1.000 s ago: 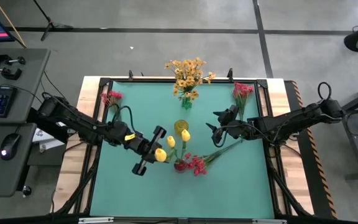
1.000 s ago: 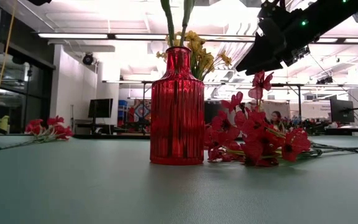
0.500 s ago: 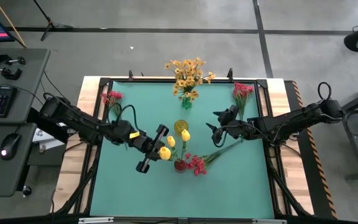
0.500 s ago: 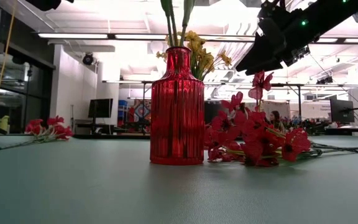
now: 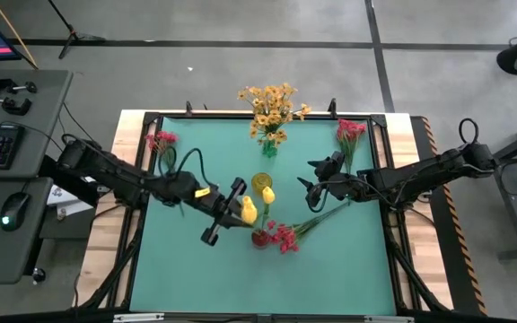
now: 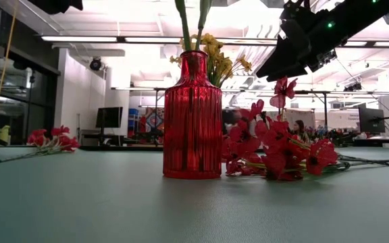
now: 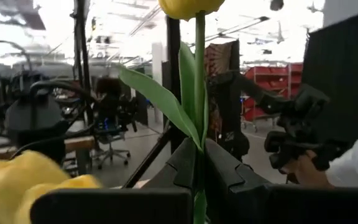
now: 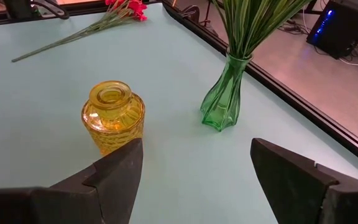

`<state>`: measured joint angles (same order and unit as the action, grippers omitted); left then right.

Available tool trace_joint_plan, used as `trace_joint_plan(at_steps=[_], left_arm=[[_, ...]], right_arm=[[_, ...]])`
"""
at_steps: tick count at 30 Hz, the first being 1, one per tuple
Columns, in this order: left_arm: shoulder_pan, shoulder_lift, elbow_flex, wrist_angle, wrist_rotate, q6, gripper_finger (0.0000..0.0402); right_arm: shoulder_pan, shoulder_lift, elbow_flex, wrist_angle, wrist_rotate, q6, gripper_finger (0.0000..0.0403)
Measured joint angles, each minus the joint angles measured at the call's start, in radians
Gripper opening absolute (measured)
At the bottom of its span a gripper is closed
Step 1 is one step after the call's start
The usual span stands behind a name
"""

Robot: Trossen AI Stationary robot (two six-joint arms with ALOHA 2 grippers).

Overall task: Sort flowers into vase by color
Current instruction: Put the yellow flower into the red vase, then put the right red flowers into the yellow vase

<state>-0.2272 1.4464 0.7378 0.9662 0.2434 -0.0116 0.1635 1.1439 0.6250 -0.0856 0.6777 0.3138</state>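
Note:
My left gripper (image 5: 240,210) hangs above the table just left of the red vase (image 5: 259,238), shut on a yellow tulip flower (image 5: 250,212). The left wrist view shows the bud (image 7: 191,6) above the fingers. The red vase (image 6: 192,118) holds green stalks whose yellow bud (image 5: 267,195) shows from above. Pink-red flowers (image 5: 285,237) lie on the table against that vase. The empty yellow vase (image 8: 112,115) stands on the mat, with my right gripper (image 8: 191,168) open in the air to its right. The green vase (image 5: 269,148) holds orange-yellow flowers (image 5: 272,106). My left gripper pinches the tulip's thin green stalk (image 7: 199,163) between its two fingers, below the long leaf (image 7: 160,99). The fingers come about level from the table's left and lie across the stalk. The flower is lifted clear and stands upright, bud on top.
More pink-red flowers lie at the far left (image 5: 162,140) and far right (image 5: 350,131) corners of the green mat. My right arm (image 6: 316,34) hangs over the table's right half. A black frame (image 5: 240,117) edges the mat. A person's hand (image 7: 303,168) shows beyond the table.
My left gripper has carried the yellow tulip toward the table's right edge and slightly toward the far edge, closer to the red vase, rolling a little. The held bud now overlaps a bud standing in the vase in the high view.

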Motion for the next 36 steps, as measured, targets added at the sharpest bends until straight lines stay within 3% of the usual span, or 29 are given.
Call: trace_joint_plan(at_steps=[10,27,36], left_arm=[[0.032,0.000,0.000,0.002,-0.001,-0.152,0.0015],[0.030,0.000,0.000,-0.031,0.039,-0.173,0.0187],[0.031,-0.024,0.001,-0.067,0.073,-0.180,0.0222]], right_arm=[[0.000,0.000,0.000,0.000,0.000,0.000,0.0287],[0.000,0.000,0.000,0.000,0.000,0.000,0.0287],[0.000,0.000,0.000,0.000,0.000,0.000,0.0287]])
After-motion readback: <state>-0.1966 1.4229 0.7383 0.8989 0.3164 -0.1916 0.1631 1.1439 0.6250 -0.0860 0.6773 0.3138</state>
